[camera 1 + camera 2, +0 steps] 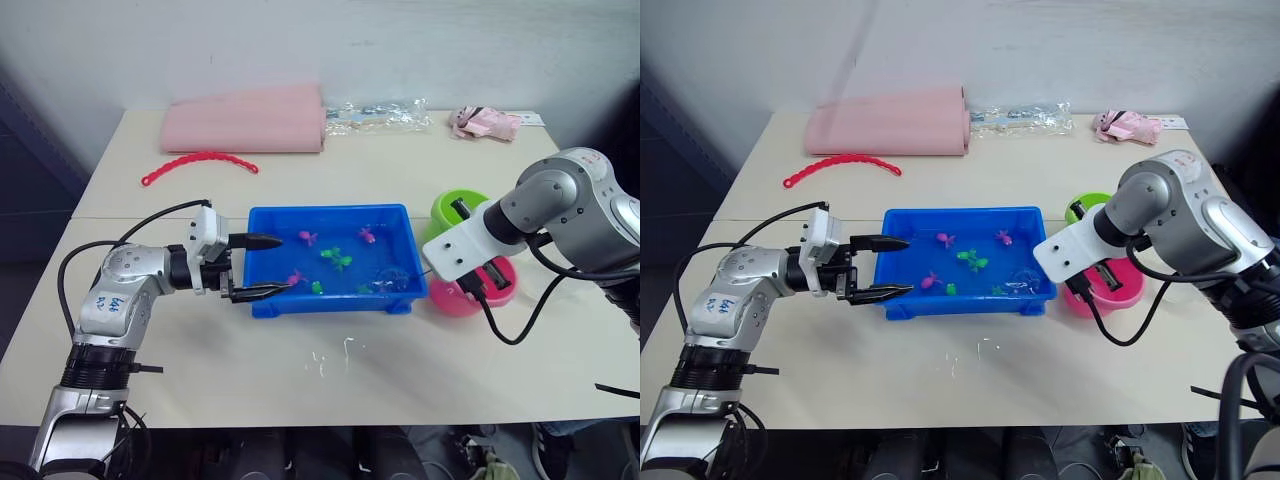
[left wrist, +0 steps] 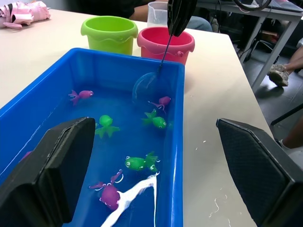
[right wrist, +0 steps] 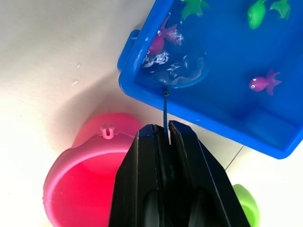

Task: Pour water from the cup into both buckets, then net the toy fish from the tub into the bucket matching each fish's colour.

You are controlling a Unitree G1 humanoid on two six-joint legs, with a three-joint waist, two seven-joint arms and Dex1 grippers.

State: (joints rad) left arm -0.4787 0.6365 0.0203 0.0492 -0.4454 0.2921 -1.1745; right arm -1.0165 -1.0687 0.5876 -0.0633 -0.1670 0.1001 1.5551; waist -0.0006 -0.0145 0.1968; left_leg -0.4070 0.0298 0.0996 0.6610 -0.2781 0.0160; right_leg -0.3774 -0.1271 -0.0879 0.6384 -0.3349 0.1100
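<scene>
Nearest, the left gripper (image 1: 262,266) sat at the left end of the tub (image 1: 330,300), its jaws spread wide, one finger over the rim and one at the near left corner, gripping nothing. Inside the blue tub lay the toy fish (image 1: 337,259), pink and green ones scattered in shallow water. At the tub's right end the net (image 3: 176,70) had its hoop dipped in the water, a pink fish just beside it, and its thin handle rose to the right gripper (image 3: 165,135), whose jaws were clamped on it. Under that gripper, just right of the tub, stood the pink bucket (image 1: 462,296), with the green bucket (image 1: 457,210) touching it on the far side. Farther right, the cup (image 2: 157,13) stood beside the pink bucket. Far across the bench (image 1: 400,170) lay a red beaded strip (image 1: 199,163) and a pink roll (image 1: 245,119).
</scene>
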